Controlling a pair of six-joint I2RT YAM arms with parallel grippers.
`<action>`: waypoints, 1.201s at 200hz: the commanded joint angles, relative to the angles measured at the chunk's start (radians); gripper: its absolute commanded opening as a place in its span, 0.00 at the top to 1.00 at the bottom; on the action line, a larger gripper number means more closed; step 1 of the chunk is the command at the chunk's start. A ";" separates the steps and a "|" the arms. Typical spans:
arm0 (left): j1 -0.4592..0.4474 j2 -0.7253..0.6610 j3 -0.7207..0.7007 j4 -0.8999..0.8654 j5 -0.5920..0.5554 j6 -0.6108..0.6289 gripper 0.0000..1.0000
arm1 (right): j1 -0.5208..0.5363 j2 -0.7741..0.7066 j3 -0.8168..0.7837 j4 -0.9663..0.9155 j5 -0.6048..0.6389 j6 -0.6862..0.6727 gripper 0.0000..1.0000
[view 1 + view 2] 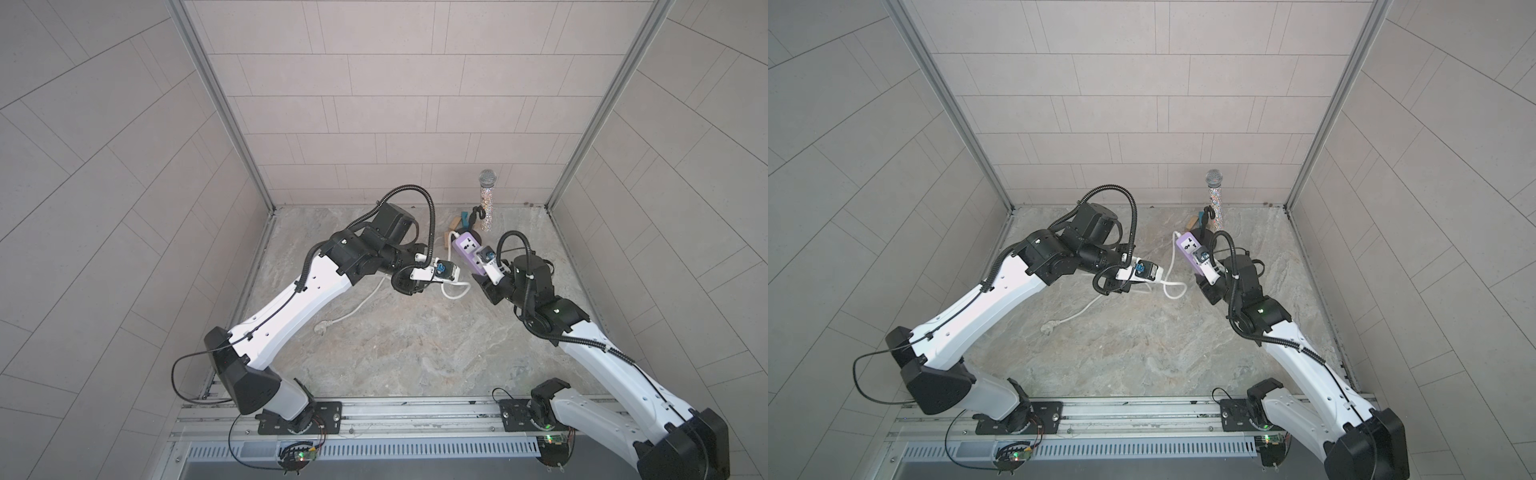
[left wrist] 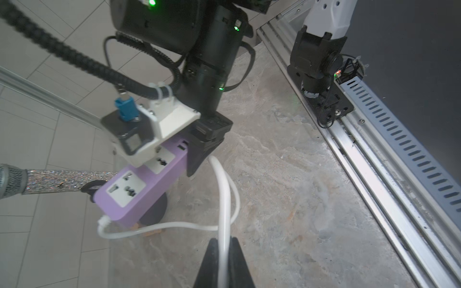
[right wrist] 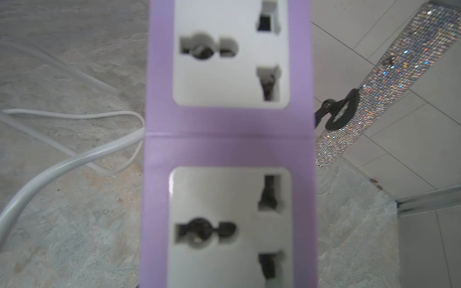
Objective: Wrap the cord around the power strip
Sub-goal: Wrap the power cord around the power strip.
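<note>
Centre frame, my right fingers [image 2: 199, 154] clamp the rigid, likely light power strip [image 1: 465, 248] by its port end above the worktop [image 1: 415, 353]; my left fingers [image 2: 210, 264] pinch its limp, probably slick cord [image 2: 224, 199].

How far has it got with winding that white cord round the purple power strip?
Only the start. Done: the right gripper is shut on the power strip at its port end; the left gripper is shut on the cord. In hand: a slack loop of cord between them, ready for a first turn. Left: all the wrapping; no cord lies around the strip, and the plug lies on the table.
</note>
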 commanded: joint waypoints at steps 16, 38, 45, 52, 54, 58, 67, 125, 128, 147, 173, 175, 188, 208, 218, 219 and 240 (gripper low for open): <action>0.052 0.053 0.104 -0.029 -0.063 0.057 1.00 | 0.036 -0.062 -0.017 0.062 -0.208 -0.038 1.00; 0.080 0.096 0.154 -0.007 -0.053 0.037 1.00 | 0.061 -0.089 -0.063 0.144 -0.294 -0.015 1.00; 0.090 0.110 0.166 0.006 -0.049 0.030 1.00 | 0.066 -0.091 -0.069 0.160 -0.318 -0.007 1.00; 0.097 0.122 0.173 0.020 -0.053 0.024 1.00 | 0.073 -0.087 -0.070 0.164 -0.347 -0.004 1.00; 0.098 0.125 0.175 0.024 -0.056 0.021 1.00 | 0.076 -0.086 -0.070 0.163 -0.356 -0.004 1.00; 0.102 0.130 0.177 0.035 -0.059 0.017 1.00 | 0.080 -0.083 -0.069 0.161 -0.367 -0.005 1.00; 0.116 0.140 0.183 0.057 -0.061 0.011 1.00 | 0.091 -0.079 -0.069 0.160 -0.386 -0.003 1.00; 0.214 0.221 0.181 0.193 -0.001 -0.084 1.00 | 0.141 -0.124 -0.161 0.387 -0.418 0.064 1.00; 0.218 0.225 0.182 0.193 0.000 -0.085 1.00 | 0.142 -0.126 -0.161 0.393 -0.417 0.065 1.00; 0.233 0.251 0.183 0.196 0.023 -0.107 1.00 | 0.145 -0.149 -0.178 0.487 -0.368 0.083 1.00; 0.239 0.285 0.176 0.190 0.063 -0.126 1.00 | 0.145 -0.173 -0.260 0.767 -0.216 0.167 1.00; 0.239 0.288 0.176 0.190 0.066 -0.127 1.00 | 0.143 -0.171 -0.259 0.777 -0.205 0.169 1.00; 0.239 0.302 0.171 0.190 0.079 -0.139 1.00 | 0.142 -0.159 -0.253 0.817 -0.145 0.171 1.00; 0.240 0.311 0.141 0.200 0.083 -0.149 1.00 | 0.137 -0.138 -0.246 0.873 -0.018 0.180 1.00; 0.239 0.305 0.106 0.223 0.076 -0.161 1.00 | 0.129 -0.131 -0.238 0.872 0.061 0.186 1.00; 0.240 0.304 0.101 0.226 0.075 -0.162 1.00 | 0.129 -0.131 -0.238 0.872 0.061 0.186 1.00; 0.241 0.273 0.000 0.301 0.029 -0.181 1.00 | 0.098 -0.140 -0.221 0.846 0.157 0.205 1.00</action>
